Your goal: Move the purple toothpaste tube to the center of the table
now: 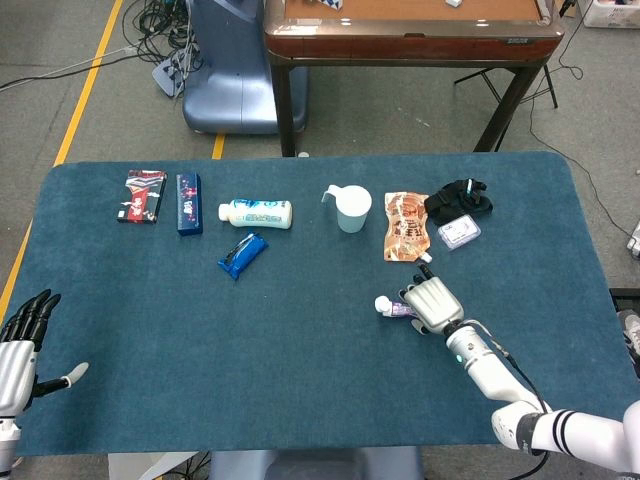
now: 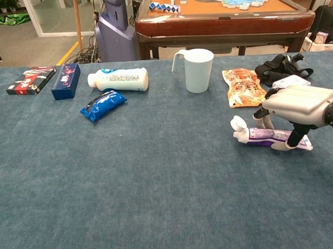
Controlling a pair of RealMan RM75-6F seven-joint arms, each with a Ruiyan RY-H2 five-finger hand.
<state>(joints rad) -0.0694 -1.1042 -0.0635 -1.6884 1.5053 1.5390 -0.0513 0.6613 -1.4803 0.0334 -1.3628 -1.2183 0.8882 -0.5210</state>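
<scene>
So, quick rundown of the setup:

Tube: the purple toothpaste tube [image 2: 270, 136] is laid flat on the blue table [image 1: 300, 400], right of the middle, white cap pointed toward the centre. It hasn't been lifted yet.

Right hand: the right hand [image 2: 297, 107] is lowered over the tail half of the tube, palm down, thumb planted on the near side and fingers hooked down the far side. Whether the tube is actually clamped or just straddled can't be told from either view.

Left hand: the left hand [image 1: 25, 345] is parked at the near left corner, fingers spread, nothing held.

Risk 1: a flat, soft tube is easily squashed or slipped out of if only the thin crimped end gets caught; the heavy cap end would then droop and swing.

Risk 2: if it's dragged rather than lifted, the tube could be twisted on the cloth and ended up skewed.

Risk 3: the orange snack pouch [image 2: 241, 87] and the white cup [image 2: 199, 70] are just beyond the hand, so the pouch could be clipped by the fingers on a sloppy lift.

Hidden: the tube's back half is covered by the hand in the head view, and the fingertip contact is blocked by the palm in the chest view.

Cut off: the right forearm is clipped at the chest view's edge.
</scene>
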